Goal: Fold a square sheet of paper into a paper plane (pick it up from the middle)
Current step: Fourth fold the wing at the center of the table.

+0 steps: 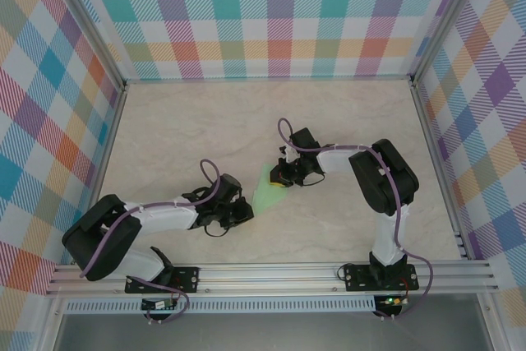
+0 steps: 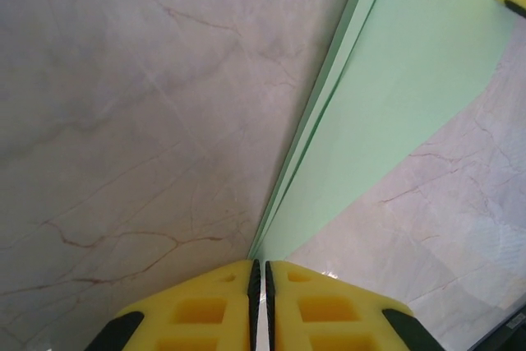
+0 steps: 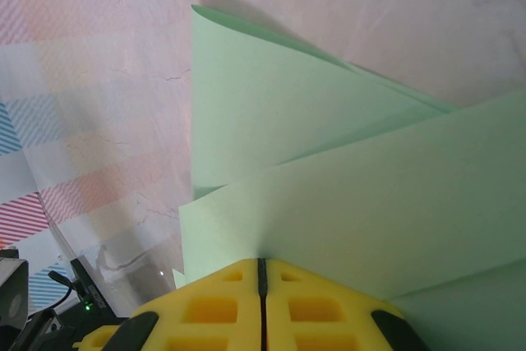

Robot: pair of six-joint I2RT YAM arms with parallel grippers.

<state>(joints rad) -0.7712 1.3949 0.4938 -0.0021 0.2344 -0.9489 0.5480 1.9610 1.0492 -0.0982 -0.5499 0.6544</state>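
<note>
The small light green paper plane point(image 1: 268, 196) is a narrow folded dart with sharp creases. It widens from a pointed end into flat wings, whose layered edges stand a little apart. It sits near the middle of the pale marbled surface point(image 1: 205, 121), somewhat closer to the near edge, between the two arms. The yellow left fingers point(image 2: 205, 311) are closed to a thin slit, and the plane's pointed end runs straight into that slit, not pinched but just at their tips. The yellow right fingers point(image 3: 205, 310) are pressed together on the wide end, clamping a wing fold. One wing panel rises above the other beyond them, casting a shadow on the surface.
</note>
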